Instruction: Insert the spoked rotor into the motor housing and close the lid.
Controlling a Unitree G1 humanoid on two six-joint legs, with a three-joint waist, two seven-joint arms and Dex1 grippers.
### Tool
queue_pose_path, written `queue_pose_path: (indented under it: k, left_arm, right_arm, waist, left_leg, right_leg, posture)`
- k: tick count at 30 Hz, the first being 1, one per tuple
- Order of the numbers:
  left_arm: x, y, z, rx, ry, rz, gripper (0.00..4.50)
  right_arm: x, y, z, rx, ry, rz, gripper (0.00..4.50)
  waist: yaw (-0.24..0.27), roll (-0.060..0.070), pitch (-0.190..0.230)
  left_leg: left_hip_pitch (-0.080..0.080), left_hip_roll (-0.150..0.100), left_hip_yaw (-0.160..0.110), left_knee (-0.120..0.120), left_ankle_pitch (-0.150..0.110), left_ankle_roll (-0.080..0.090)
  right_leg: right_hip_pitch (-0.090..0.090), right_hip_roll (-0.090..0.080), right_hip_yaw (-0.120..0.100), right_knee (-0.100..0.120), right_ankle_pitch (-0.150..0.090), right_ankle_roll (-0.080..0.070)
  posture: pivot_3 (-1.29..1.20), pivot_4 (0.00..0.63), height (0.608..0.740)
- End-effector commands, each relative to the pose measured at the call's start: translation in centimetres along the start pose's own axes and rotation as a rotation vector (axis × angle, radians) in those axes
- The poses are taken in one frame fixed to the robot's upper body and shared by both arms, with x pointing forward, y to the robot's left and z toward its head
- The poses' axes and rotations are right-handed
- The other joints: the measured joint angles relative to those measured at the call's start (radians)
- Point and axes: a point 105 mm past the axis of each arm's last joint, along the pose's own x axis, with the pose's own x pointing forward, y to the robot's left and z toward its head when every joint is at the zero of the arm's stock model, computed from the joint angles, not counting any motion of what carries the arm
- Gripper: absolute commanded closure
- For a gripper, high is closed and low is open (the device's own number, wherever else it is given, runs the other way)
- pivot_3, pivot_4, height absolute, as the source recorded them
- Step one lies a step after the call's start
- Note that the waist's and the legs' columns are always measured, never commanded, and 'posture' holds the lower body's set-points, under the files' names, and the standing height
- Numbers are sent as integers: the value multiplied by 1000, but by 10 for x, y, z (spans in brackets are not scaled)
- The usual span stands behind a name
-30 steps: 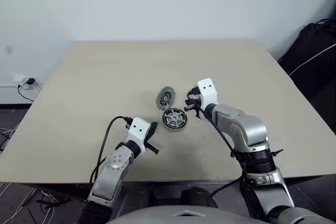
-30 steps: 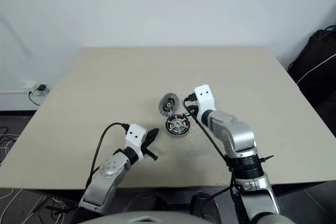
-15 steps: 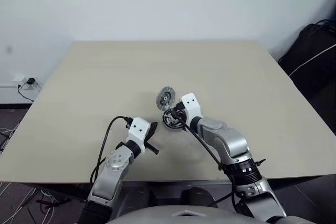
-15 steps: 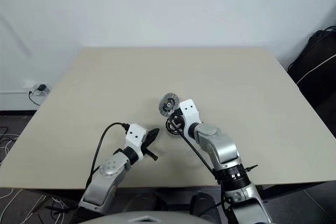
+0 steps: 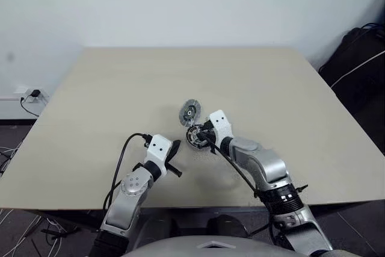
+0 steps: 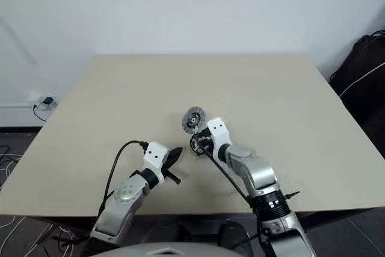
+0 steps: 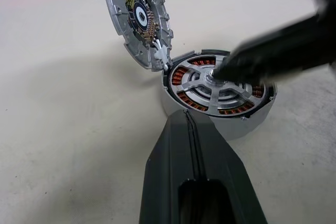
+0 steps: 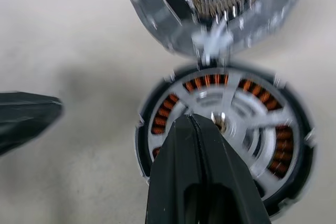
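The motor housing (image 7: 239,127) sits near the table's middle, copper windings showing in a ring. The spoked rotor (image 7: 209,92) lies seated inside it. The lid (image 7: 138,18) stands tilted up at the housing's far edge, ribbed inner face toward me, joined there by a short wire with a white plug. My right gripper (image 8: 191,120) is shut and points down onto the rotor's central hub, its tip touching or just above it. My left gripper (image 7: 190,121) is shut, holding nothing, and rests low a short way to the near left of the housing, pointing at it.
The beige table (image 5: 120,88) has bare surface all around the parts. A black cable (image 5: 123,148) loops from the left wrist. A dark bag (image 5: 361,58) sits off the table's right side, and wall sockets (image 5: 27,94) are at the left.
My right gripper has swung left and down, from just right of the housing to over the rotor's hub. The left arm, housing and lid have stayed put.
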Motion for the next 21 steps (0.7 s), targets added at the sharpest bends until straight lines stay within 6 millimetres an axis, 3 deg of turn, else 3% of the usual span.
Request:
queue_pose_path:
  k: [1,2,5,11,21]
  left_arm:
    - [3,-2,11,6,-48,-11,4500]
    - [3,-2,11,6,-48,-12,4500]
    - [4,-2,11,5,-52,-14,4500]
    - [6,-2,12,1,-62,-8,4500]
    - [3,1,12,-3,-65,16,4500]
  right_arm:
    - [-12,9,30,-181,-34,96,4483]
    - [-14,9,30,-229,-10,114,4483]
    - [-18,8,28,-359,69,167,3932]
    - [-17,0,15,-598,256,217,1998]
    - [-7,7,11,-748,350,342,1998]
  waist:
    - [0,0,0]
    - [1,0,0]
    - [2,-1,0]
    - [4,-2,1]
    - [7,-3,1]
  left_leg:
    - [0,0,0,0,0,0]
    - [0,0,0,0,0,0]
    - [0,0,-1,1,0,1]
    - [0,0,0,2,-2,3]
    - [-1,0,0,5,-2,4]
  right_leg:
    - [0,0,0,0,0,0]
    - [0,0,0,0,0,0]
    - [0,0,-1,0,0,-1]
    - [0,-1,-1,0,2,-5]
    - [1,-2,-2,0,3,-5]
  posture:
    - [0,0,740]
    - [0,0,740]
    - [0,0,740]
    - [0,0,740]
    - [0,0,740]
